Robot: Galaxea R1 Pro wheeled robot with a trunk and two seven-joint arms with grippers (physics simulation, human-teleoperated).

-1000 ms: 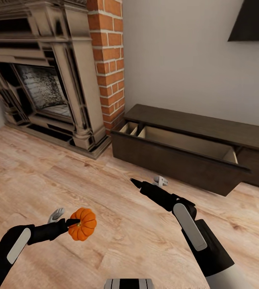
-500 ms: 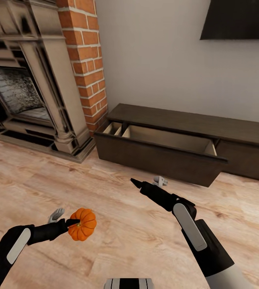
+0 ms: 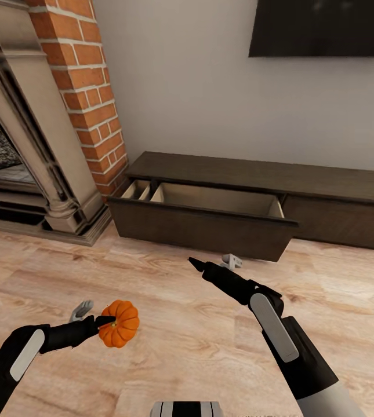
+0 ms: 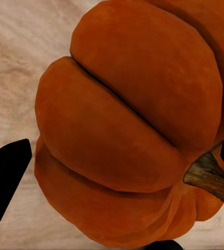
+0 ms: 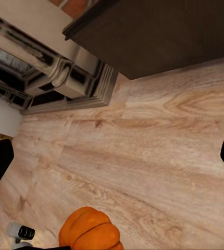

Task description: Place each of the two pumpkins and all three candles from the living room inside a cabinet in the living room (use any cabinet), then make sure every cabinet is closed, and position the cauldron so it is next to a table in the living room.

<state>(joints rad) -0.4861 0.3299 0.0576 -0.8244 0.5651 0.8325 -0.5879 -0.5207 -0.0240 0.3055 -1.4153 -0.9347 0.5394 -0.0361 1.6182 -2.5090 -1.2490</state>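
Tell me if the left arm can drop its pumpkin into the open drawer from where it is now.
Probably not yet. The left gripper holds the pumpkin well short of the open drawer, with bare floor between; nothing blocks the way, but the robot likely must come nearer.

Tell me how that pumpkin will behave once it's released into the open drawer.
The pumpkin looks rigid, its ribs undented in the left gripper, so probably no squashing. Being round, it may roll inside the drawer. The stem could snag.

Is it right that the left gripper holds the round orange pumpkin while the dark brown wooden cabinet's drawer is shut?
Not quite. The left gripper does hold the round orange pumpkin, but the dark brown wooden cabinet's drawer is pulled open, as the head view shows.
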